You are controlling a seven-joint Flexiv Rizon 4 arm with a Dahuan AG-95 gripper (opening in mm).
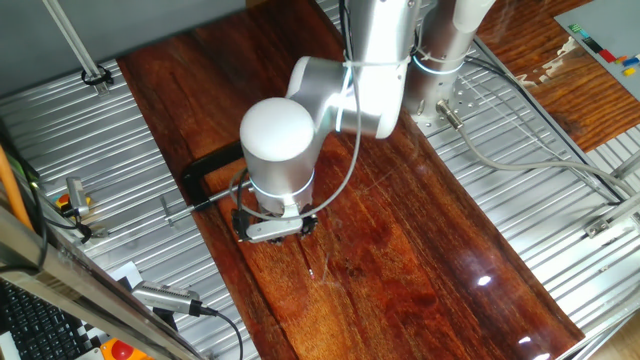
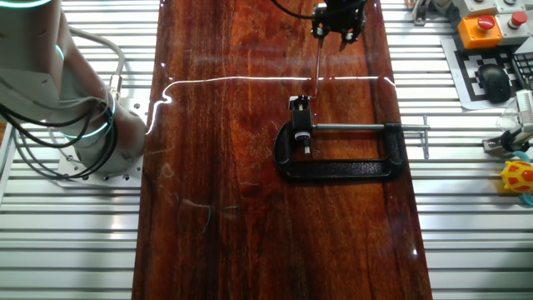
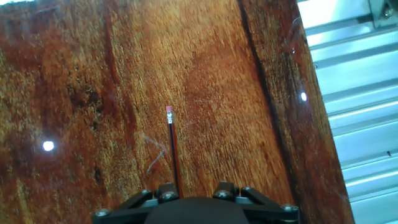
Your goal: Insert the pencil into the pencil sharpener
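- Because the pencil (image 3: 172,151) lies lengthwise along the fingers, it is seen in the hand view as a thin dark shaft running up from the lower centre of the frame, pink eraser end farthest from the camera; the fingers appear apart, with the pencil at only one of them, though the contact itself is hidden below the frame edge.
- At the top centre of the other fixed view, the gripper (image 2: 337,21) is shown with the pencil hanging below it, its lower end close to the pencil sharpener (image 2: 297,104).
- The sharpener, a tiny white block, is kept fixed in the black C-clamp (image 2: 341,150), presumably so that it cannot slide under insertion force; the clamp's steel rod (image 2: 371,127) extends toward the right of the frame.
- A glossy reddish wooden board (image 2: 233,208) serves as the work surface and is laid over a ribbed metal table (image 2: 75,242).
- In the one fixed view, the sharpener is hidden by the arm.
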